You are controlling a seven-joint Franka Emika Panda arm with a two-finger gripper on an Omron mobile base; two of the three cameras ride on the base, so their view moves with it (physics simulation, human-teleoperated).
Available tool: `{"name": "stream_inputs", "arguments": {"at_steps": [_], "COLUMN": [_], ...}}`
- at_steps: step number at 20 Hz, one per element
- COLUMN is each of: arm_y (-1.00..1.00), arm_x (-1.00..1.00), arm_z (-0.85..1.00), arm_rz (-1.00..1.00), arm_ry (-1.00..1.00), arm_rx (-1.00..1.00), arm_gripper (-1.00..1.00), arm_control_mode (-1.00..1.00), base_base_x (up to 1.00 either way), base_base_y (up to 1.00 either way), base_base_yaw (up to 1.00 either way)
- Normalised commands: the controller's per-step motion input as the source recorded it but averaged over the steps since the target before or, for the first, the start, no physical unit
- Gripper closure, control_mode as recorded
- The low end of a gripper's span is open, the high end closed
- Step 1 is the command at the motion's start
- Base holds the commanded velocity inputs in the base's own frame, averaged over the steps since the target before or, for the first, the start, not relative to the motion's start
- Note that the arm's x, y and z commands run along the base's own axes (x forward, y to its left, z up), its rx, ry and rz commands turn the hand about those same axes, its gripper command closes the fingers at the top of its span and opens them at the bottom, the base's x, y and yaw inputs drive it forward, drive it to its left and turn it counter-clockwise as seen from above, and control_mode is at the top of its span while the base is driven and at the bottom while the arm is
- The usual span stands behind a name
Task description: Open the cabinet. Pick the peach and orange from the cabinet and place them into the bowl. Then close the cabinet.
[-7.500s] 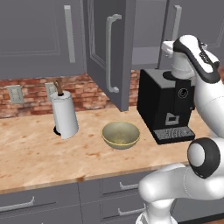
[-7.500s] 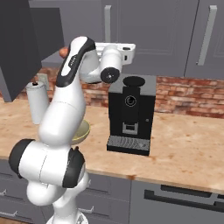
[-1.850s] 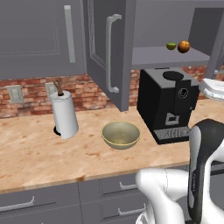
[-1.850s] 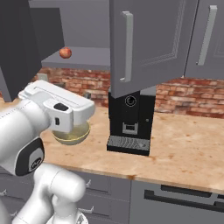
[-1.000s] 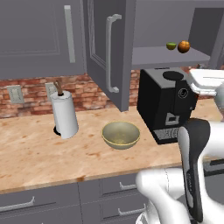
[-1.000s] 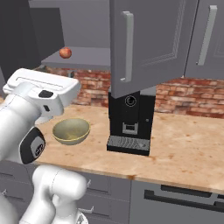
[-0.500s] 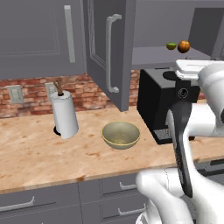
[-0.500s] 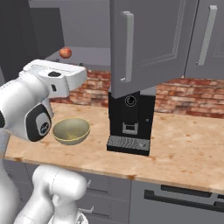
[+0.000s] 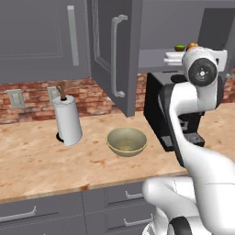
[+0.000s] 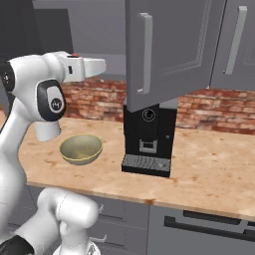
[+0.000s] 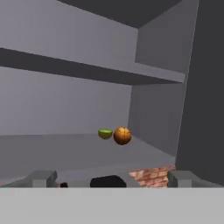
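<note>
Hand view: round brownish orange (image 11: 122, 135)

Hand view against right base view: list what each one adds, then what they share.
Hand view: the orange beside a small green fruit on the grey shelf. Right base view: the bowl and a black coffee machine on the counter. Shared: the cabinet, standing open, and the brick wall.
</note>
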Motion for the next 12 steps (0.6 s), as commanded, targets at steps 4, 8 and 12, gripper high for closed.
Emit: {"name": "stream_inputs", "arguments": {"at_steps": [4,8,12], "arm_y": [-0.59,-0.84,-0.84], "arm_x": [0.50,0.21,0.32], "arm_z": [0.00,-0.01,-0.19], "arm_rz": [-0.06,-0.06,-0.09], "arm_ry": [0.18,0.20,0.26], "arm_rx": [0.01,0.00,0.00], "arm_gripper": [-1.00,-1.00,-1.00], "arm_control_mode": [-1.00,-1.00,-1.00], "base_base_x": [0.00,0.00,0.00], "base_base_y": [0.00,0.00,0.00], "base_base_yaw": [0.00,0.00,0.00]}}
